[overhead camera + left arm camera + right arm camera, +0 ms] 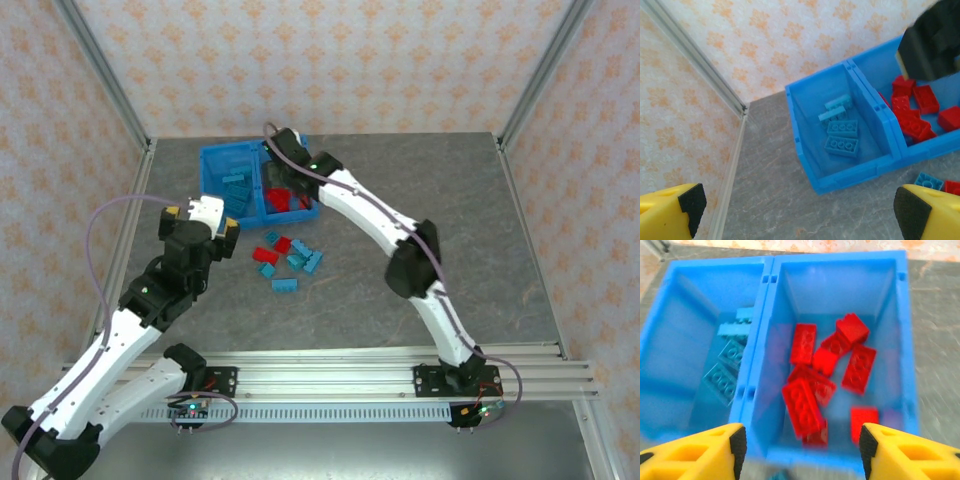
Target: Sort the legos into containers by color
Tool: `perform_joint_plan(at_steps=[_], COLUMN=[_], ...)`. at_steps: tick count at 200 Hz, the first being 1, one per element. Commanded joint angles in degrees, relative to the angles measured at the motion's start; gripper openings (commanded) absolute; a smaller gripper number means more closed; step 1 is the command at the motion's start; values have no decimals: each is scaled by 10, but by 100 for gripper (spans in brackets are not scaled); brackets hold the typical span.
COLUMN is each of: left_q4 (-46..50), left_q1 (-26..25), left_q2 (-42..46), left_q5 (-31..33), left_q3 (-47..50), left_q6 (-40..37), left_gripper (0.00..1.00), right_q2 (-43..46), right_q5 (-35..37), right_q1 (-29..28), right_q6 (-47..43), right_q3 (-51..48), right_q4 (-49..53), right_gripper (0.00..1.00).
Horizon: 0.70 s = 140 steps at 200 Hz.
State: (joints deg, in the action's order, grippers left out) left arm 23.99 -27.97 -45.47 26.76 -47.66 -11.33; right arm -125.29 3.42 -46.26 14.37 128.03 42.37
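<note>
1. Collision risk: the right gripper (283, 150) hangs over the bin (203, 170), and the left gripper (203, 220) hovers just beside the bin's 7 o'clock corner; both arms work the same small area, so crossing paths could knock the bin askew.
2. Mis-sort risk: the loose pile (288, 258) lies on the table (450, 200) at 5 o'clock of the bin, with red and teal pieces touching; a pinch there could lift two colours at once or scatter the neighbouring pieces.
3. Snag risk: in the right wrist view the fingertips stand near the bin's near wall; a careless pull toward 6 o'clock could catch the rim.
4. Right gripper: jaws parted to a moderate gap; nothing between them and nothing touched; the red bricks (802, 405) lie directly beneath it in the right compartment (840, 285).
5. Left gripper: jaws at full spread; empty and clear of the bin.
6. Location of goods: the teal bricks (730, 360) lie in the left compartment (685, 315), at 9 o'clock of the divider (762, 330); as far as the views show, no brick sits on the wrong side.
</note>
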Motion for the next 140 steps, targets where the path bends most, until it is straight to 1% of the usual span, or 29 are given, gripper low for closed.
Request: perform_joint_plan(at_steps=[1,2,7,8,13,23,35,41,49,62,73,80,89,100,117,140], left_q4=[31,32,37,38,44,67,144,188,238,273,264,254,235,211,153,92], left_q1=[6,6,6,6,7,10,9,8,4,-4,-14,-22,-40,-72,-119,-150], left_q2=[-38,-40,-54,-57,-72,-108,-159,-190,-218,-231,-219,-209,-198,-187,-183,-222], left_q5=[-35,-36,-46,-49,-60,-101,-166,-186,-192,-200,-216,-226,-241,-225,-211,-205], left_q3=[-21,-22,-25,-25,-29,-49,-106,-143,-177,-195,-170,-148,-116,-77,-22,15], left_q6=[17,17,19,19,23,30,55,81,132,220,308,363,412,481,556,602], left_gripper=[100,100,100,100,100,100,100,100,100,100,100,98,97,95,95,100], right_q2=[198,215,244,264,306,384,468,503,552,619,661,690,716,746,782,811], right_q5=[-31,-37,-51,-58,-72,-94,-116,-124,-131,-146,-169,-201,-241,-273,-271,-256], right_q1=[-25,-27,-31,-32,-37,-47,-55,-56,-57,-57,-57,-57,-58,-60,-63,-63], right_q6=[31,32,35,38,42,53,67,76,89,106,119,129,142,163,191,204], right_q3=[-174,-195,-236,-256,-304,-391,-478,-515,-559,-622,-670,-708,-748,-794,-839,-870], right_q4=[-44,-50,-62,-68,-81,-94,-91,-81,-62,-34,-31,-45,-64,-91,-102,-103], right_gripper=[65,66,67,68,70,73,78,80,84,88,91,94,99,99,99,99])
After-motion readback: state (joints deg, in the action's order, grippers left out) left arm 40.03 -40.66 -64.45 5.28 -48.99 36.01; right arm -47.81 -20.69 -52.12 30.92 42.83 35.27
